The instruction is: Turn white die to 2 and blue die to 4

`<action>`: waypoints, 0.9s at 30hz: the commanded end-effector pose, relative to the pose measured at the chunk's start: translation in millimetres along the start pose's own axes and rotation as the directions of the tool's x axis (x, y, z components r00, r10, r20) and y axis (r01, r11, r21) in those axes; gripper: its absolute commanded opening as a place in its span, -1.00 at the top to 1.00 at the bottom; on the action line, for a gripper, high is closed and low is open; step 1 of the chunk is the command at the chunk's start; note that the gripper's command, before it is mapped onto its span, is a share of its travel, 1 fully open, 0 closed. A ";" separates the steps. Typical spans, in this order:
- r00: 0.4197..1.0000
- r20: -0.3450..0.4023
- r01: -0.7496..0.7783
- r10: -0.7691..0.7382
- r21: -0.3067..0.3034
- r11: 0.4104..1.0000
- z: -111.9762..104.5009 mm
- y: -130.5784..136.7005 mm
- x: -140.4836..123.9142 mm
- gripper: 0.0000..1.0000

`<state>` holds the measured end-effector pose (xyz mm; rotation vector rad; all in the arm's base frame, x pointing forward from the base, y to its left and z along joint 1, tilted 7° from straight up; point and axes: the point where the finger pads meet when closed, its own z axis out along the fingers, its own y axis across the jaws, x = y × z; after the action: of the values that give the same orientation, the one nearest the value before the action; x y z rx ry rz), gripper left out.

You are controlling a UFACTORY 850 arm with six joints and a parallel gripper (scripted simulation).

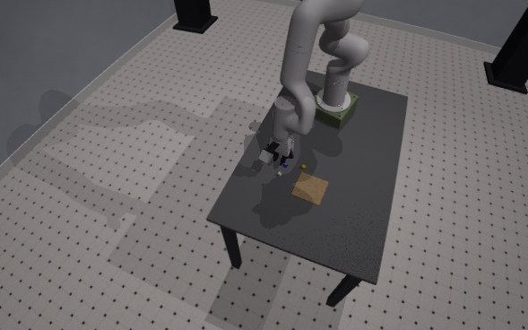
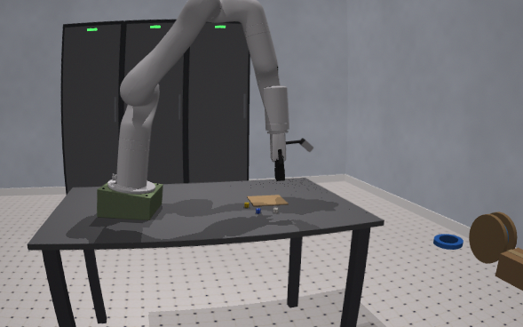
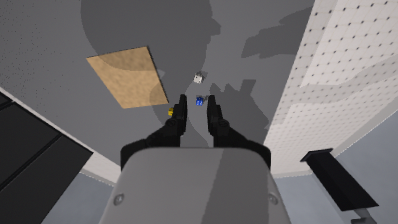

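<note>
Dark grey rectangular worktop (image 1: 356, 215): far corner cut off by grey arm in top view. Tan square mat (image 1: 310, 187) lies flat near worktop centre. Black two-finger pincer (image 3: 197, 116) hangs well above worktop, fingers narrowly parted, holding nothing. All three dice off mat, around its 10 to 12 o'clock in top view: small white die (image 1: 279, 173), small blue die (image 1: 285, 165), small yellow die (image 1: 304, 167). Pips unreadable everywhere. Wrist view: yellow die half hidden behind finger; exterior view shows it whole.
</note>
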<state>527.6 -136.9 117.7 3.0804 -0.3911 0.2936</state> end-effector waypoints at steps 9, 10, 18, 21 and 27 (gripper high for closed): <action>0.998 0.069 0.000 0.000 -0.005 1.000 -0.2 -0.6 4.3 -1.00; 0.998 0.069 0.000 0.000 -0.005 1.000 -0.2 -0.6 4.3 -1.00; 0.998 0.069 0.011 -0.011 -0.005 1.000 -0.1 -0.6 4.2 -1.00; 0.997 0.069 0.043 -0.042 -0.003 0.999 0.5 -0.6 4.0 -1.00; 0.989 0.069 0.130 -0.130 0.003 0.992 2.0 -0.6 3.5 -1.00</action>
<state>530.8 -137.0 116.7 3.1039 -0.2859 0.1838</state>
